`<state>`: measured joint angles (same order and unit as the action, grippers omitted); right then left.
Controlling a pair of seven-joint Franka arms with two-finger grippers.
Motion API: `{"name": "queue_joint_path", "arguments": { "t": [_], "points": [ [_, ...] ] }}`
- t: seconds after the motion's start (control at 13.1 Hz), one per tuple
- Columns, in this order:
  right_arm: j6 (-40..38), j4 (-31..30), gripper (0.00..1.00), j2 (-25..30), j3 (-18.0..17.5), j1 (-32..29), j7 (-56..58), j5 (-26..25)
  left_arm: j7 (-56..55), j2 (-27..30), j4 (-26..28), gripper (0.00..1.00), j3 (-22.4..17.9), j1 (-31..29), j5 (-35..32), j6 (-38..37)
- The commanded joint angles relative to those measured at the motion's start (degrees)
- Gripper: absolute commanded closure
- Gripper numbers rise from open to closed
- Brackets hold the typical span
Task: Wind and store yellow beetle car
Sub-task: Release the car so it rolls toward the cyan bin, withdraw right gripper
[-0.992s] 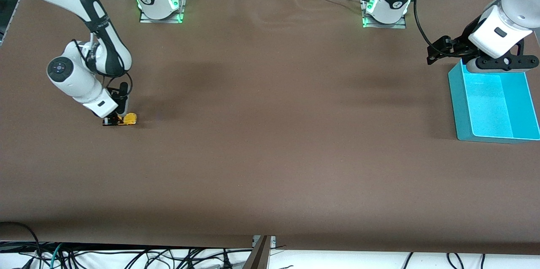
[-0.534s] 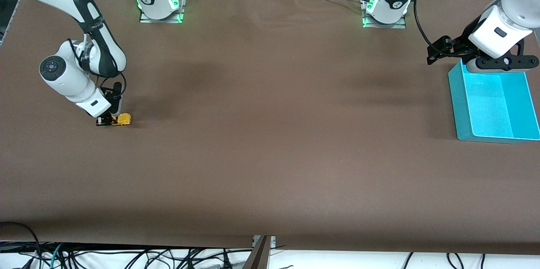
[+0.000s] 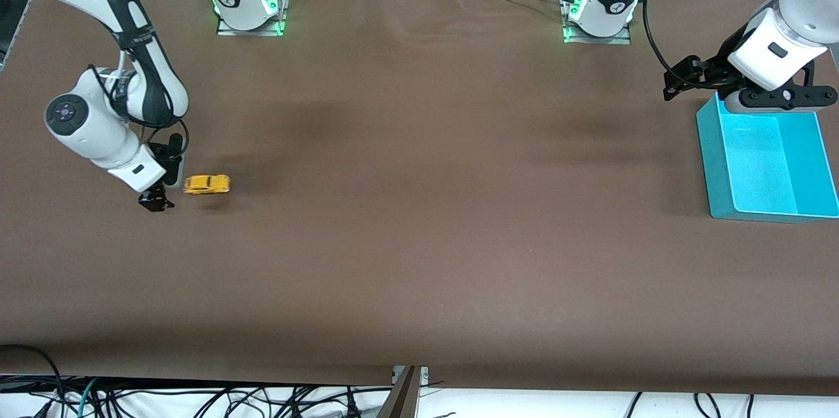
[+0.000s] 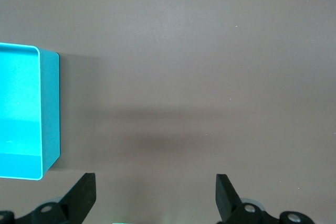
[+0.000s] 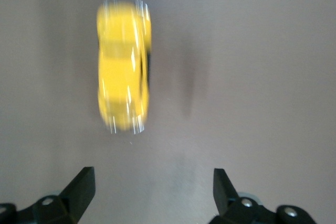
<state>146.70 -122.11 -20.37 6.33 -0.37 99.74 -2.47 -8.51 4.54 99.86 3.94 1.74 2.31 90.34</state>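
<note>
From the front, the yellow beetle car [image 3: 206, 184] is loose on the brown desk [image 3: 419, 241] at the right arm's end, on its wheels and slightly smeared. A second ago it sat pinched under the right end effector [image 3: 156, 202]; now that end effector is apart from it, low over the desk on the side away from the teal bin [image 3: 718, 169], fingers spread, holding nothing. The arm itself has drawn back toward the desk's edge since the earlier frames. The left end effector [image 3: 773, 98] waits over the rim of the teal bin at the left arm's end, unchanged from a second ago.

Left wrist view: both dark fingertips [image 4: 83, 199] stand wide apart over bare desk, with the teal bin [image 4: 50, 114] beside them and nothing between.

Right wrist view: the fingertips [image 5: 81, 188] are wide open, and the yellow beetle car [image 5: 123, 87] is clear of them, streaked with blur.
</note>
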Motion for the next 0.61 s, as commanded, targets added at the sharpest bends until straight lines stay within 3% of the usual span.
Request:
{"name": "queue_joint_path", "arguments": {
  "t": [0.0,0.53],
  "points": [
    [-5.80,4.06,0.00,0.59,-0.62,-0.60,1.07,1.06,-0.19,-1.03,-2.04,0.00,0.20,0.01,-0.47,-1.40],
    [-15.91,13.29,0.00,0.68,-0.88,-0.43,-1.02,5.72,-0.10,-0.94,-2.04,0.00,0.37,0.10,-0.56,-1.48]
  ]
}}
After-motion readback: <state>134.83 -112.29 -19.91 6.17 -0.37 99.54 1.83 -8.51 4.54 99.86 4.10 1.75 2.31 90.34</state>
